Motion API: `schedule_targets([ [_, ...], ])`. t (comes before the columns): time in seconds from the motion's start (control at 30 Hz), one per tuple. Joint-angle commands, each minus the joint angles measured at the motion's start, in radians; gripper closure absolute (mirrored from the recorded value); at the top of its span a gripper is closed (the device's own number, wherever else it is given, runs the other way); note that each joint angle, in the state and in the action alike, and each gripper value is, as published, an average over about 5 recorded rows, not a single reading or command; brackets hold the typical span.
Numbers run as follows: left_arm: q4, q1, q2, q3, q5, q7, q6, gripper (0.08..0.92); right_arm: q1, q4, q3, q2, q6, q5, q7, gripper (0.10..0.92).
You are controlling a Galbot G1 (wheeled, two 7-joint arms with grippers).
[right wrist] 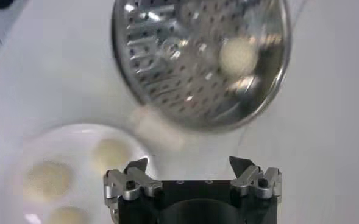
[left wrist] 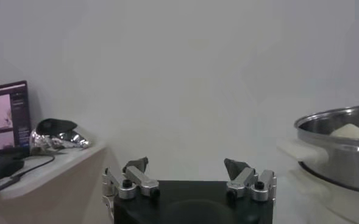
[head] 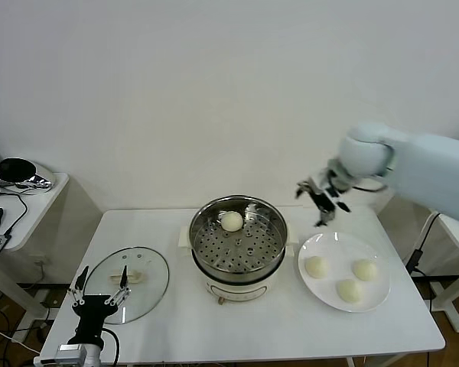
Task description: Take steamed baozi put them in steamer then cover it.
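One small, smooth, cream-white steamed bun (head: pixel 231 221) is sitting on the perforated steel tray inside the round shiny stainless-steel steamer pot (head: pixel 238 269), toward the pot's far rim. The pot, on its white base, is standing at the middle of the white bench (head: pixel 176 321). Three more cream-white buns (head: pixel 316 267) (head: pixel 364 269) (head: pixel 349 290) are lying apart from one another on the flat round white plate (head: pixel 333 299) just beside the steamer, on the robot's right of it. The round clear glass lid (head: pixel 149 279) with its metal rim and cream oblong handle is lying flat on the bench on the steamer's other side, near it but not touching.

The right hand (head: pixel 322 197) is hanging in the air above the gap between the steamer and the plate, beyond the plate's far edge; its fingers (right wrist: pixel 133 167) are spread wide and grasping nothing. The left hand (head: pixel 99 290) is waiting in the air at the near edge of the bench, over the lid's near rim, well apart from the steamer, its fingers (left wrist: pixel 136 165) likewise released and empty.

A low white side table (head: pixel 30 200) carrying a shiny chrome object (head: pixel 19 173) is standing well off to the steamer's left.
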State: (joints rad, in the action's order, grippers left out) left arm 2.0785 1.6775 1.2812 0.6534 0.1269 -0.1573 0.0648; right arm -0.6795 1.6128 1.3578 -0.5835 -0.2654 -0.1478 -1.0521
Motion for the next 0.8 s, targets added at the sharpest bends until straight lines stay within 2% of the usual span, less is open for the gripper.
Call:
schedule_targets([
  [0.03,0.0,0.002,0.004,0.008,-0.001,0.001,-0.001,0.177,0.205,0.046,-0.11,0.187,-0.078,0.079,-0.019,0.203],
  [0.37,0.003,0.01,0.012,0.03,-0.002,0.001,-0.002,0.177,0.501,-0.107,-0.316,0.091,-0.046,0.198,0.004,0.203],
  [0.8,0.004,0.02,0.017,0.043,0.002,0.002,-0.002,0.177,0.673,-0.272,-0.458,-0.089,-0.021,0.225,0.02,0.203],
])
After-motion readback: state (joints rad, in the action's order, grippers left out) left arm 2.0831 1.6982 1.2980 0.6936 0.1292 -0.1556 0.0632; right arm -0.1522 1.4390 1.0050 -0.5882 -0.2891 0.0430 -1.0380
